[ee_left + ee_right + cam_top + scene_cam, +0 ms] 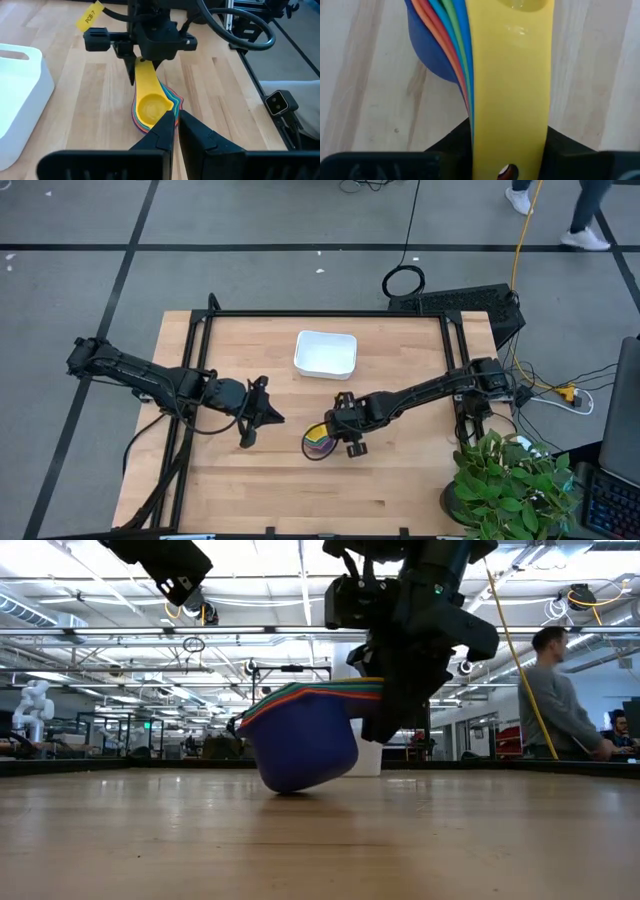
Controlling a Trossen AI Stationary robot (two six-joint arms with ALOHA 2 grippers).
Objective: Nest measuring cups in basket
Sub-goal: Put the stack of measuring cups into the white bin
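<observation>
The measuring cups (pixel 320 442) sit nested in one stack, the yellow cup (pixel 150 107) on top and the navy bowl (pixel 300 750) outermost. The stack lies near the table's middle, toward the near edge. My right gripper (pixel 345 432) is shut on the stacked handles. My left gripper (pixel 175 125) is shut and hangs just left of the stack, above the table, touching nothing. The white basket (pixel 325 353) stands on the table beyond the stack, toward the far edge. My right gripper pinches the stacked handles between its two fingers (pixel 447 145), one on each long edge of the yellow handle (pixel 510 115), near its free end. The fingers slant down from the table's right. The stack is tilted, handles raised, with the navy bowl's underside (pixel 290 787) down at the table top.
A potted plant (pixel 510 480) stands at the table's near right corner. A person (pixel 555 690) sits beyond the table on the right. Bare wood lies between the stack and the basket.
</observation>
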